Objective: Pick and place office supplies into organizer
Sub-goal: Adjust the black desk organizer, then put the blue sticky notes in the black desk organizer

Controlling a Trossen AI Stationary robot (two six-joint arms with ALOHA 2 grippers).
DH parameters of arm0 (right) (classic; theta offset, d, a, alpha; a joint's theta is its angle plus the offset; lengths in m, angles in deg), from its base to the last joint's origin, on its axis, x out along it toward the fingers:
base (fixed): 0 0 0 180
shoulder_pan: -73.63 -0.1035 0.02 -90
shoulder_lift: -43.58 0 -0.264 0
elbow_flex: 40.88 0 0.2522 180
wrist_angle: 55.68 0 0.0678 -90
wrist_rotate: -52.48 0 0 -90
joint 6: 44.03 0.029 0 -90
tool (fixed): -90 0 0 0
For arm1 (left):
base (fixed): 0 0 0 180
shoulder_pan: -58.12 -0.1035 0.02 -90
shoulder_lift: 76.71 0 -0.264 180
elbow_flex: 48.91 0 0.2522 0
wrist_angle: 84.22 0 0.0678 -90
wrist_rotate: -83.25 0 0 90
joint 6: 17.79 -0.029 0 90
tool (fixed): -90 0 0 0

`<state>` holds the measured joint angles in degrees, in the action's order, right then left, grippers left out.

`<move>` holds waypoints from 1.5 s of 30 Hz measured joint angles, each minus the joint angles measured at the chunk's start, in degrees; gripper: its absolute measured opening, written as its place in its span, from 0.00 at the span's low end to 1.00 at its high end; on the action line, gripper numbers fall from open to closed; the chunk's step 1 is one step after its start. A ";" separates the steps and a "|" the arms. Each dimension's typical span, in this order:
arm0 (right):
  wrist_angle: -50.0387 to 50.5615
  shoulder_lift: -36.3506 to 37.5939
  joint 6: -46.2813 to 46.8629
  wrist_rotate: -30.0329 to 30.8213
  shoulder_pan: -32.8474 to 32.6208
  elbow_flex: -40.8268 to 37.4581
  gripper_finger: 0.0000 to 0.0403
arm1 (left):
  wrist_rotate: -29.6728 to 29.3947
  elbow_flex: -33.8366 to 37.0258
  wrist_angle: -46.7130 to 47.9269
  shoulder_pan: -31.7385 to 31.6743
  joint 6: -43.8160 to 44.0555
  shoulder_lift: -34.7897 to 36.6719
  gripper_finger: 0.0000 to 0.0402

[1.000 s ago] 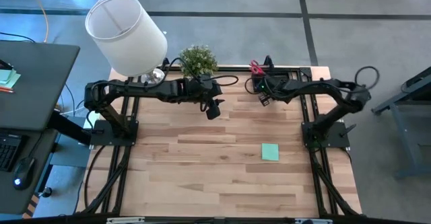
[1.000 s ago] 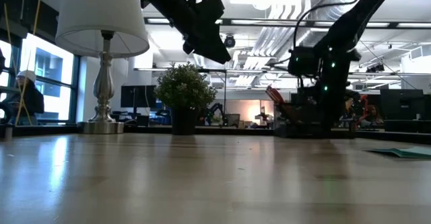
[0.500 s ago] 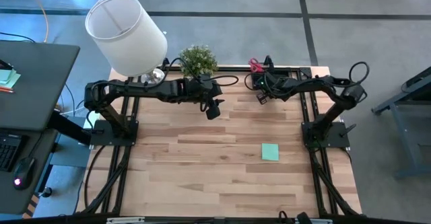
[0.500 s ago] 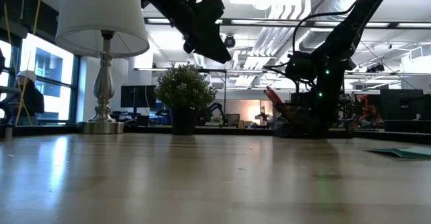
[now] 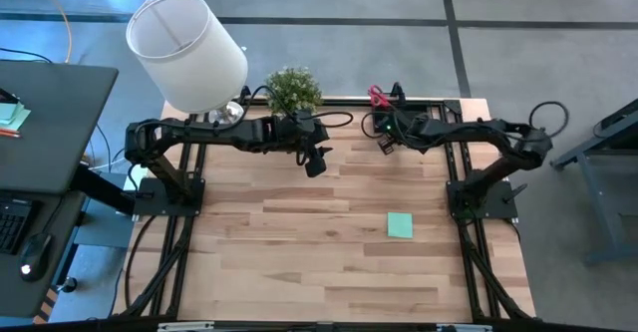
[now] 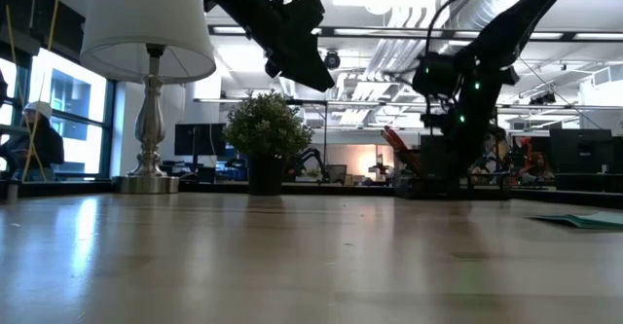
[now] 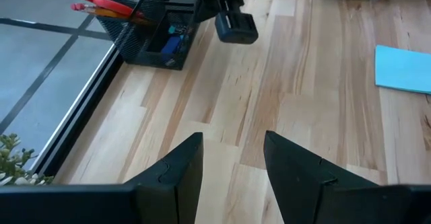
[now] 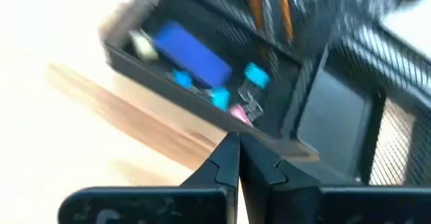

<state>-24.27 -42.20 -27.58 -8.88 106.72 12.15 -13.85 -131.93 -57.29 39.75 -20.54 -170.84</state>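
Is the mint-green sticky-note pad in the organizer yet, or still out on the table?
Out. The sticky-note pad lies flat on the bare wood, well apart from the organizer at the table's far edge.

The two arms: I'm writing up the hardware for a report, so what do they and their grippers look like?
Both arms are dark, nearly black, jointed tubes with black cables looped along them. The right arm carries small green lights near its wrist. The left gripper has two broad, dark, wedge-shaped fingers. The right gripper has two dark fingers tapering to a narrow tip.
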 joint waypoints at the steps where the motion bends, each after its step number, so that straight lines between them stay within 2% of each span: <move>1: -0.34 1.01 0.02 -0.21 -0.54 0.00 0.00 | 0.01 0.00 0.00 0.01 -0.01 0.00 0.36; 8: -1.33 4.49 -0.28 -7.83 -2.00 0.00 0.00 | 0.01 0.00 0.04 0.01 0.01 0.00 0.36; 12: -4.59 2.29 -1.28 -7.75 -1.13 0.00 0.00 | 0.01 0.00 0.04 -0.01 0.11 0.00 0.36; 17: -9.24 -2.85 -1.12 -11.35 0.02 0.00 0.00 | 0.03 0.00 0.37 0.01 0.64 0.00 0.36; 27: -12.51 -8.65 -1.04 -10.52 2.70 0.09 0.00 | 0.03 0.00 0.37 0.01 0.18 0.00 0.36; 38: -14.90 -8.79 -2.34 -12.91 3.32 -0.07 0.00 | 0.03 0.00 0.33 0.01 0.10 0.00 0.36; 45: -14.00 -8.74 -1.95 -12.37 1.58 0.00 0.00 | 0.03 0.00 0.33 0.01 0.03 0.00 0.36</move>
<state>-38.26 -50.95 -29.53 -21.25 108.31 12.15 -13.82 -131.93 -56.96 39.77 -20.51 -170.84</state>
